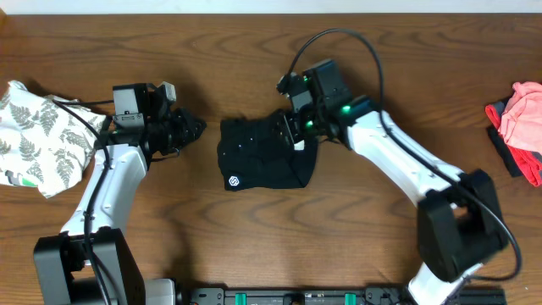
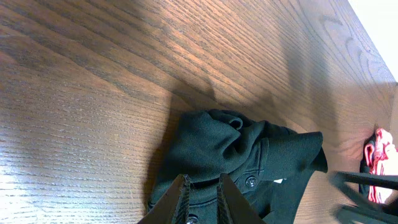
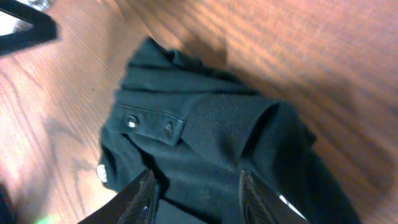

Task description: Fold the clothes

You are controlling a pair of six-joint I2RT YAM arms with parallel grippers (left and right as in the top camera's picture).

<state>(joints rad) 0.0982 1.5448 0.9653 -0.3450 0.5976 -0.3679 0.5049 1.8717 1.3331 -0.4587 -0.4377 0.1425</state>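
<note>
The black garment (image 1: pixel 262 152) of the clothes lies bunched in a compact fold at the table's middle, a small white logo (image 1: pixel 233 180) on its front left corner. Its buttoned placket (image 3: pixel 149 124) shows in the right wrist view. My right gripper (image 1: pixel 294 131) hangs over the garment's upper right part. It is open (image 3: pixel 196 174), the fingers spread above the black cloth and gripping nothing. My left gripper (image 1: pixel 198 127) sits just left of the garment, apart from it. Its fingers (image 2: pixel 203 176) stand only a narrow gap apart with nothing between them.
A white fern-print cloth (image 1: pixel 38 135) lies heaped at the far left edge, beside my left arm. A pink and red piece (image 1: pixel 521 127) sits at the far right edge, and it shows in the left wrist view as well (image 2: pixel 379 162). Bare wooden tabletop (image 1: pixel 254 51) surrounds the black garment.
</note>
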